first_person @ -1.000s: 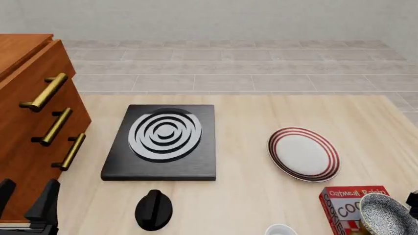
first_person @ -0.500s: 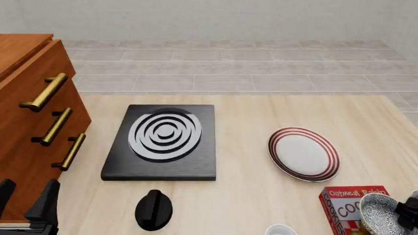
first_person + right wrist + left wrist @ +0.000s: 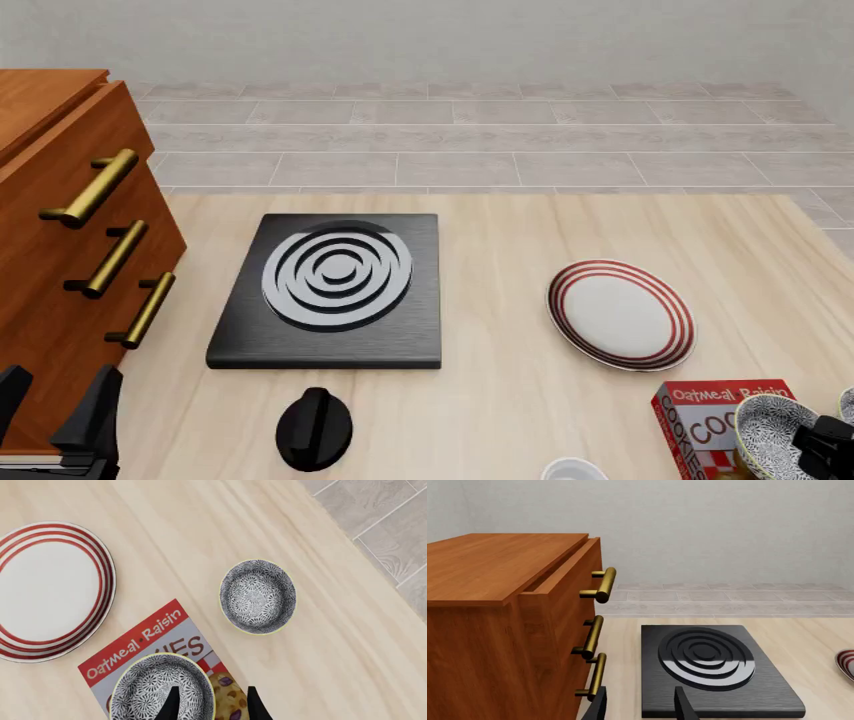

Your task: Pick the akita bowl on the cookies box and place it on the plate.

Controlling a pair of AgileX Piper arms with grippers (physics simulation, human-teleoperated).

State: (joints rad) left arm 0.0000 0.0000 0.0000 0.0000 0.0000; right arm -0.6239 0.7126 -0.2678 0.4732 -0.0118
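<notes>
Nearest, the right gripper (image 3: 208, 705) hangs with fingers parted astride the akita bowl (image 3: 162, 687) rim, on the cookies box (image 3: 150, 642) at the surface's five o'clock corner. A thin rim pinch could slip, or tip it off. The twin bowl (image 3: 258, 596) invites mix-up. Beyond, the plate (image 3: 621, 314) waits toward eleven o'clock. The left gripper (image 3: 639, 707) idles, fingers apart

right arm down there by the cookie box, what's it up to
The right gripper is open and poised over the rim of the bowl that sits on the cookies box, ready to grasp it. The bowl has not been lifted yet. The plate waits bare on the table beyond the box. A second, similar bowl sits on the table beside the box. The left gripper is open and idle near the drawers.
</notes>
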